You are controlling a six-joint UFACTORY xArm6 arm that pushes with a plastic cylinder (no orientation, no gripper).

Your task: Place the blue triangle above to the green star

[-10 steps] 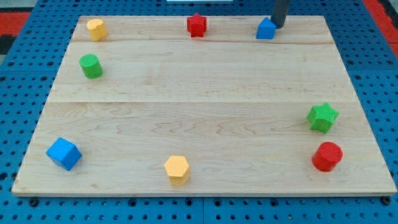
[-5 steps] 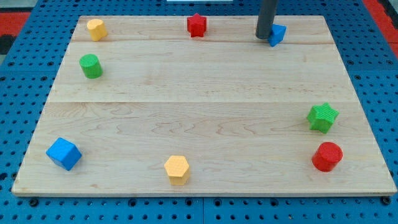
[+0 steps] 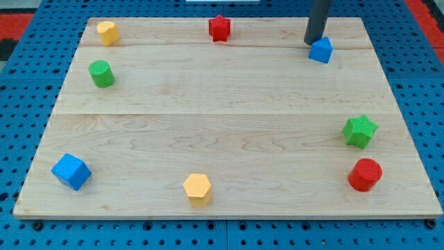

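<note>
The blue triangle (image 3: 320,50) lies near the view's top right of the wooden board (image 3: 222,118). My tip (image 3: 313,42) touches its upper left side, the dark rod rising out of the view's top. The green star (image 3: 360,131) sits at the right edge, well below the triangle and a little to its right.
A red cylinder (image 3: 365,174) lies just below the green star. A red star (image 3: 219,28) is at the top middle, a yellow block (image 3: 106,32) top left, a green cylinder (image 3: 101,73) left, a blue cube (image 3: 71,171) bottom left, a yellow hexagon (image 3: 198,189) bottom middle.
My tip moved from the triangle's right side round to its left, then rightward. The blue triangle slid right and slightly down. The other blocks did not move.
</note>
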